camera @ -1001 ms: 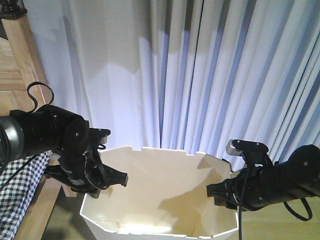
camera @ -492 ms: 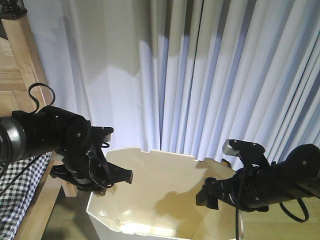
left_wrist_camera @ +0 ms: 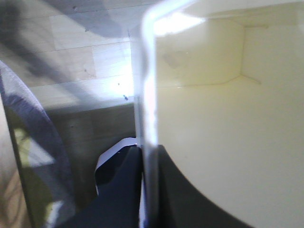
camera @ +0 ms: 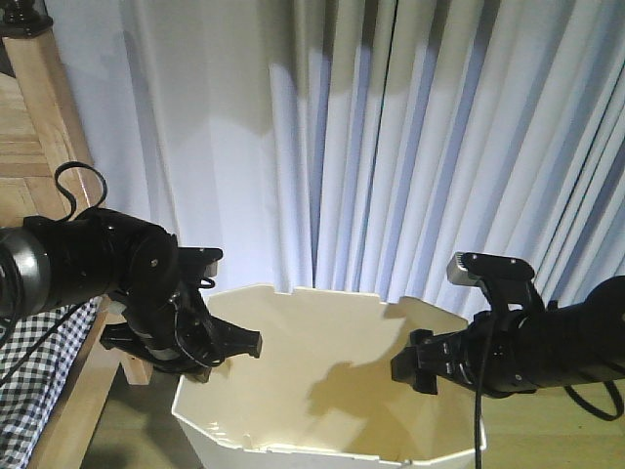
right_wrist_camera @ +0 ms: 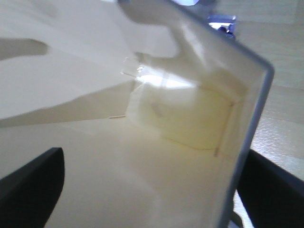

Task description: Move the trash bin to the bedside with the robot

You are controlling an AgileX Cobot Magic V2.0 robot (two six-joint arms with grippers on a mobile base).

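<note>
Trash bin (camera: pixel 293 337) is just beside the wooden bedside (camera: pixel 39 117), before a pale curtain (camera: pixel 410 147). Left gripper (camera: pixel 229 344) has its jaws clenched on the bin's left wall. Right gripper (camera: pixel 415 366) straddles the right wall with jaws released, the inner one well apart from it.

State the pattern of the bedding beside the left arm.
Black-and-white check on the bedding, best seen in the exterior front-facing view.

We see the bin (camera: pixel 293 337) cream-white; arms (camera: pixel 98 264) black; left of it, black-and-white checked bedding (camera: pixel 39 366), light-brown frame (camera: pixel 39 127); behind it, white curtain (camera: pixel 410 147).
</note>
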